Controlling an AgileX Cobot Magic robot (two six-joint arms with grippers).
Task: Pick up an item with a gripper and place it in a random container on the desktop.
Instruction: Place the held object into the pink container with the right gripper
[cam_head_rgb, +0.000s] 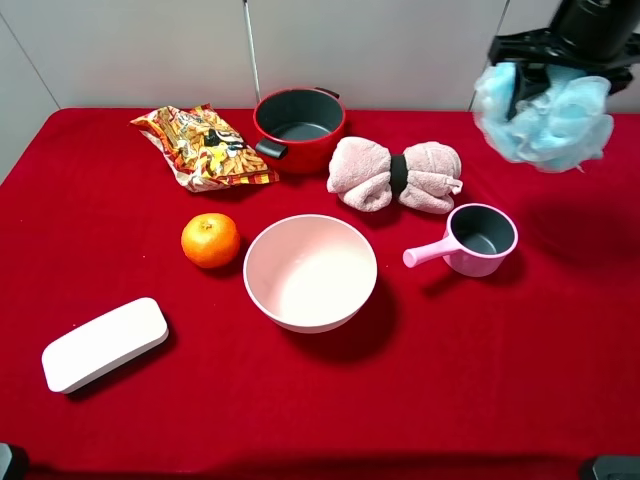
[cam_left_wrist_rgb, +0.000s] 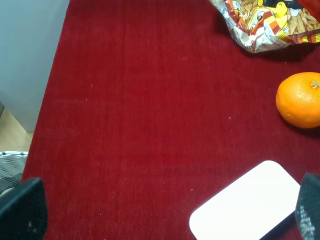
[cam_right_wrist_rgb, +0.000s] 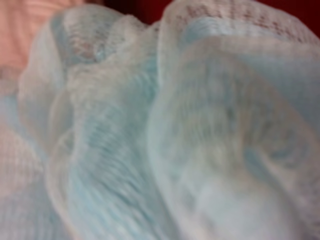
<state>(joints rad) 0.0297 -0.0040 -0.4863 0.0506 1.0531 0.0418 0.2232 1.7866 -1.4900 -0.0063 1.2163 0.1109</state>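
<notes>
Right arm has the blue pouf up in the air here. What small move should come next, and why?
Probably carry the bath pouf left and toward the near edge until it hangs over the pink bowl. The right gripper holds it lifted clear of the desktop, but it is far off to the bowl's right, and the bowl looks empty.

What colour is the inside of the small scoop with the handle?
Dark grey inside the pink scoop; the exterior high view shows it best.
</notes>
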